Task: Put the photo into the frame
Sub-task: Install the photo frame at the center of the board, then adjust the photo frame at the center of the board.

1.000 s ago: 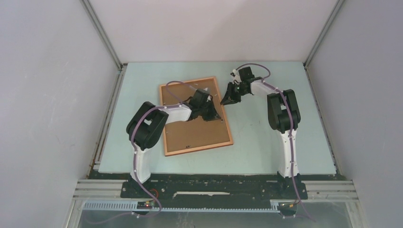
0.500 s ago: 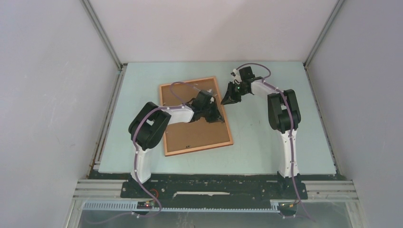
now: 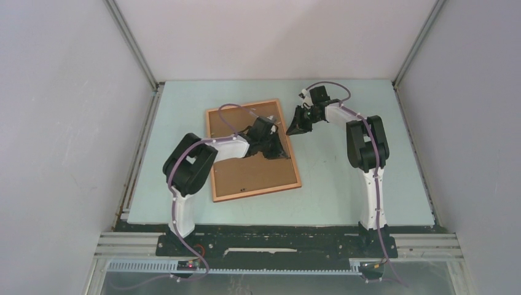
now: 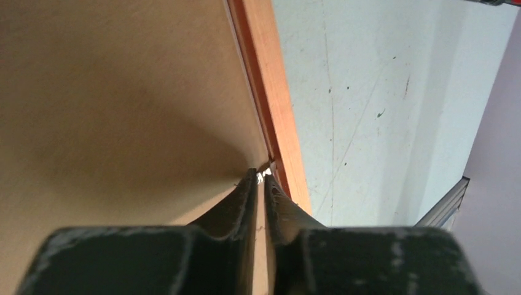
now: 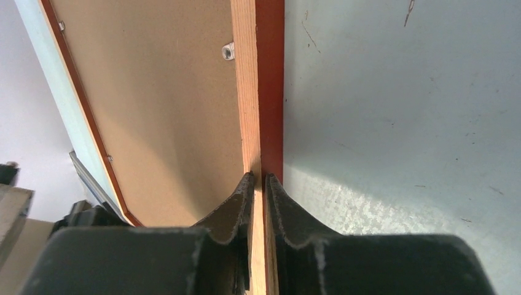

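Frame (image 5: 269, 74) edge clamped in right pincer (image 5: 258, 179); left pincer (image 4: 263, 179) nearly together, white speck (image 4: 260, 177) at tips unclear.

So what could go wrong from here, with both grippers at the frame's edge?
The left gripper, nearly closed, has its tips at a small pale tab between the backing board and the frame; it might slip off or bend it. The right gripper seems to press on the frame's rim and could skid it across the table.
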